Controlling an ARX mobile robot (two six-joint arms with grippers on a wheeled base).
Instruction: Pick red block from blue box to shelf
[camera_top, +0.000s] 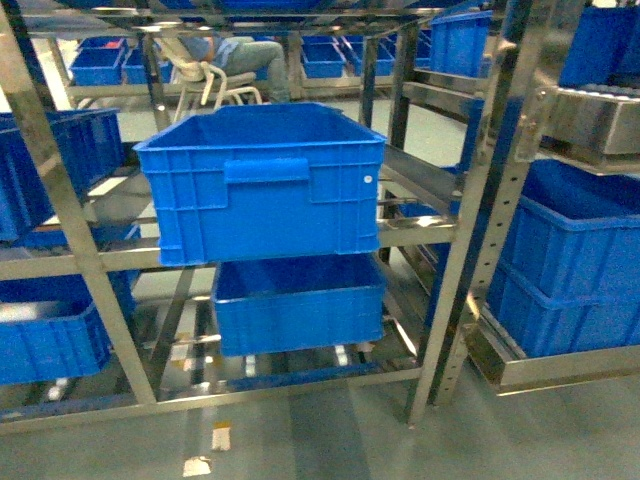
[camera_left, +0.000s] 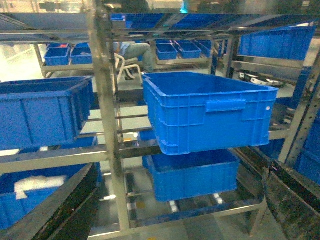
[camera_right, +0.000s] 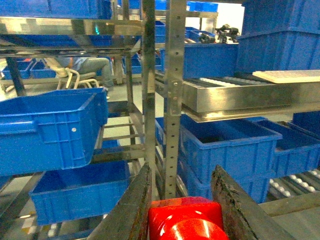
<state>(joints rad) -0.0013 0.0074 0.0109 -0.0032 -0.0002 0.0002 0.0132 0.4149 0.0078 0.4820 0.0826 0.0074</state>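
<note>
Small bright red plastic block (camera_right: 186, 220) clenched between right fingers (camera_right: 131, 207), held high and clear for carry toward grey stainless-steel shelf (camera_top: 60, 215). Left fingers (camera_left: 60, 205) spread wide, empty. Deep blue ribbed crate (camera_top: 262, 180) ahead on middle tier. Pale turquoise box not seen.

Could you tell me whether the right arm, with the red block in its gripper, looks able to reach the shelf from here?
Probably yes. The right gripper holds the red block facing the shelf, with nothing visible between them, though blue crates fill several tiers.

Glossy plastic red block (camera_right: 185, 222), steel shelf (camera_right: 172, 100).
</note>
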